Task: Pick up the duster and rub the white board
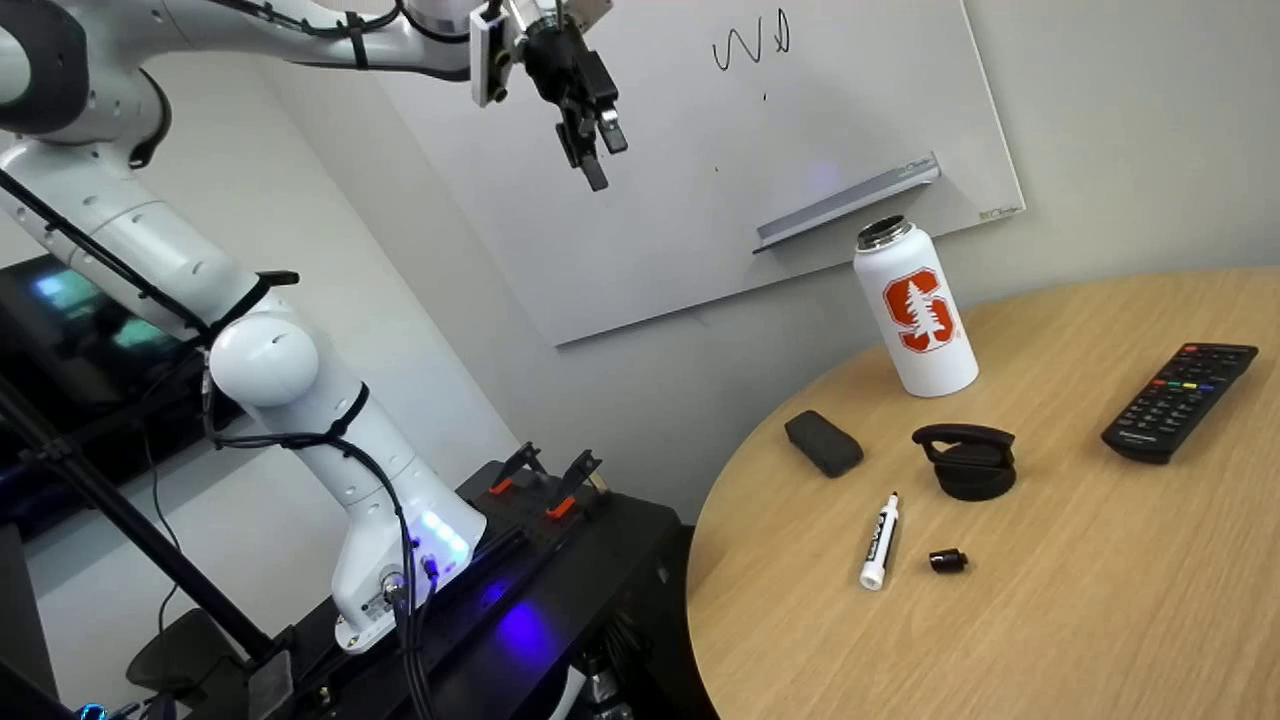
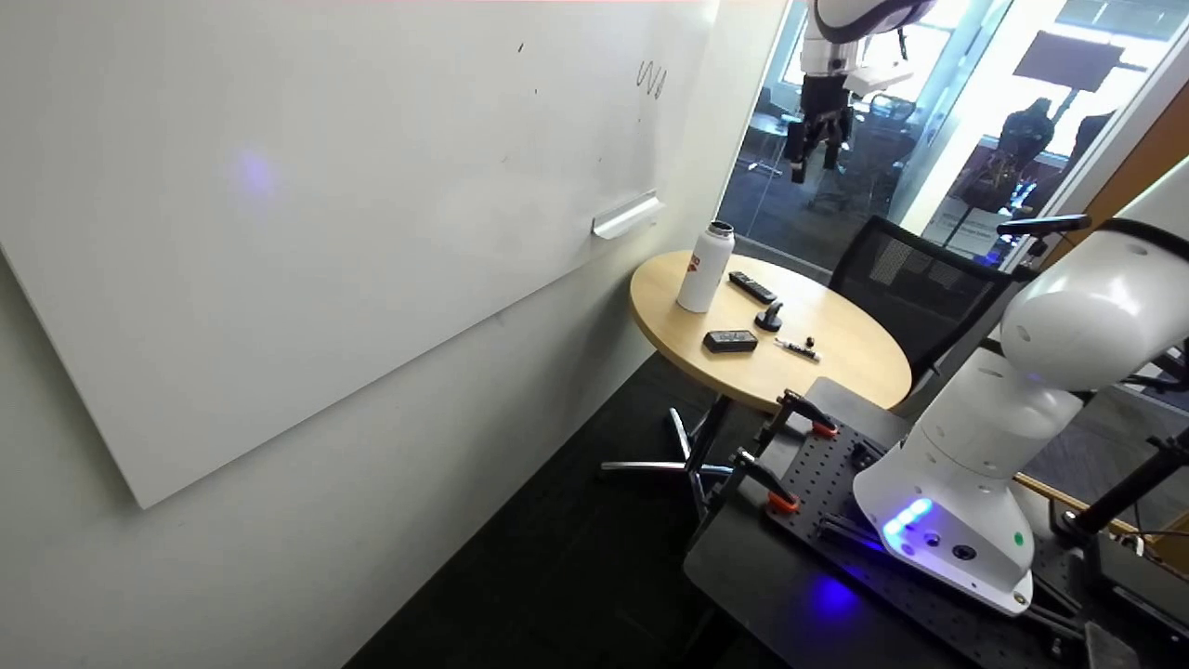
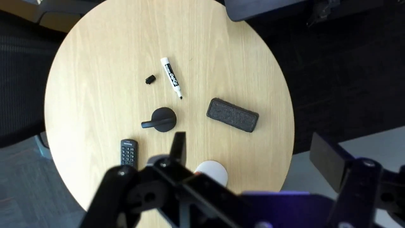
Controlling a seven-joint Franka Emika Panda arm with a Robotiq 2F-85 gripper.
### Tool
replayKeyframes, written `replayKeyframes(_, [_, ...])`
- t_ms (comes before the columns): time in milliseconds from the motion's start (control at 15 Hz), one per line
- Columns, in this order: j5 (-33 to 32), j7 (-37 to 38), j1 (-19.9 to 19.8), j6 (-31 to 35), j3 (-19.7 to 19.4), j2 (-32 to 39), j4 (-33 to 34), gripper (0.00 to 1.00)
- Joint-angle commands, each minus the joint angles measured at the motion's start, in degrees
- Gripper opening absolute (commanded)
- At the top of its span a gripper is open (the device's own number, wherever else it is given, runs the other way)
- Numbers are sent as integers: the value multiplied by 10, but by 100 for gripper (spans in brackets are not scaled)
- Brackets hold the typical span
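Wrist view: jaws spread wide, both dark fingers [image 3: 179, 147] in frame, looking down on most of the round surface [image 3: 79, 82]. Jaws hang high above it, pointing down, well apart from everything on it. Arm [image 1: 270, 360] pose: up from base [image 2: 966, 520] on black stand [image 2: 752, 557], elbow [image 1: 50, 85] bent sharply, forearm [image 1: 220, 35] running out to the jaws. Blue lights [image 1: 445, 536] on at base in both exterior views.

Duster [image 3: 233, 115] flat on surface, btwn lid [image 3: 164, 118] (black, w/ handle) and surface edge; in wrist frame it's above & btwn the fingers. Textured face + rim clear there. Also near: marker [image 3: 171, 77] w/ bare tip, cap [image 3: 150, 79] just beside it.

View diffs: remote [image 3: 129, 152] + white bottle [image 3: 215, 171] partly blocked by jaws from wrist, unblocked and bottle upright in both exterior views. Red S/tree logo [image 1: 920, 310] faces cam in an exterior view. White board [image 2: 390, 214] on wall [image 2: 446, 446], w/ squiggle [image 1: 737, 45] & grey ledge [image 1: 850, 203]: both exterior views. Pale patch [image 3: 376, 145] lower R of wrist frame, can't tell if board or wall. Mesh chair [image 2: 915, 288] by surface + glass wall [image 2: 757, 209] in an exterior view. Dark screen [image 1: 70, 330] behind arm in an exterior view.
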Motion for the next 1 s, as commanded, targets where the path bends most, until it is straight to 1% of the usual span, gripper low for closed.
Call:
replayKeyframes(0, [19,86,-30,120,-17,36,-53,100])
replayKeyframes(133, [21,140,-46,194,-25,67,-79,100])
replayKeyframes(200, [18,170,-51,219,-25,79,-88,100])
replayKeyframes(267, [17,206,-55,227,-23,88,-91,100])
replayKeyframes(333, [15,152,-53,202,-22,76,-82,100])
replayKeyframes(467, [13,157,-54,209,-23,91,-84,100])
replayKeyframes(667, [13,157,-54,209,-23,87,-82,100])
replayKeyframes(933, [31,288,-58,229,-23,105,-88,100])
